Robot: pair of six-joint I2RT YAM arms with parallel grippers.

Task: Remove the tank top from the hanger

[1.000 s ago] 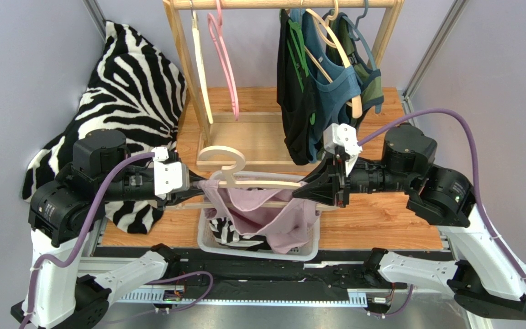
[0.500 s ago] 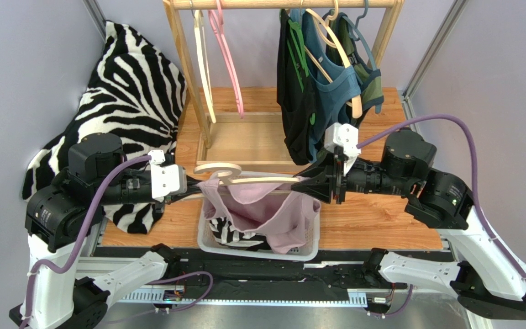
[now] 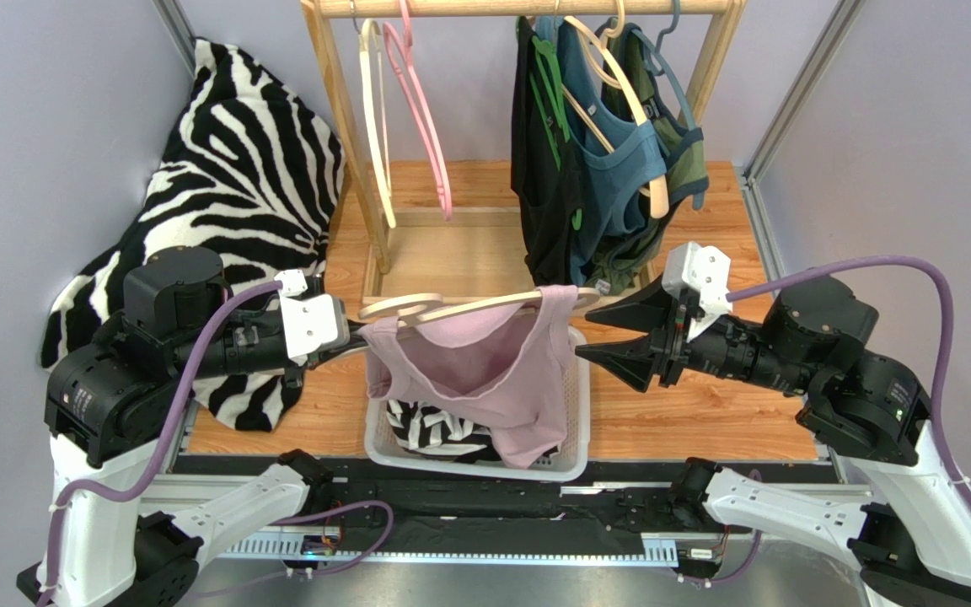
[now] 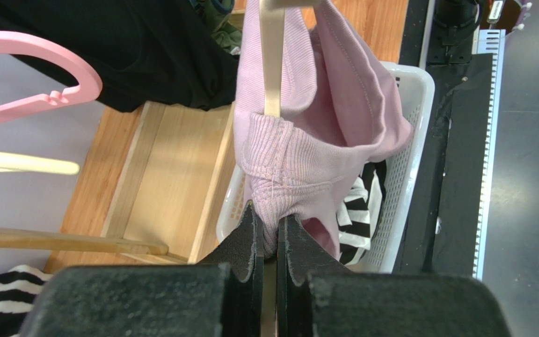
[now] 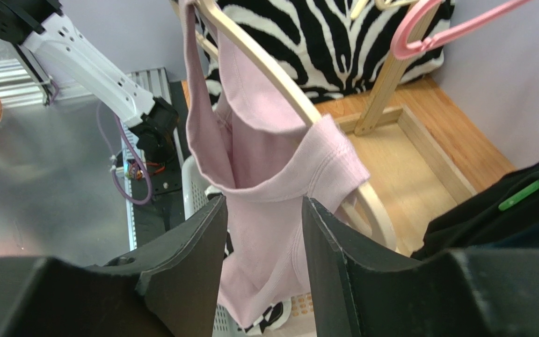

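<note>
The pink tank top (image 3: 478, 373) is hanging from a pale wooden hanger (image 3: 453, 307) that is lying nearly level above a white laundry basket (image 3: 583, 417), its hem drooping into the basket beside a zebra-print cloth (image 3: 417, 430). The left claw (image 4: 265, 225) is pinching tightly on the bunched strap of the top at the hanger's left end, with the hanger's bar running between its fingers (image 4: 248, 239). The right claw (image 3: 583, 339) is hovering just beside the hanger's right end, its jaws standing partly apart and gripping nothing, over the wooden tabletop (image 3: 706, 405).
</note>
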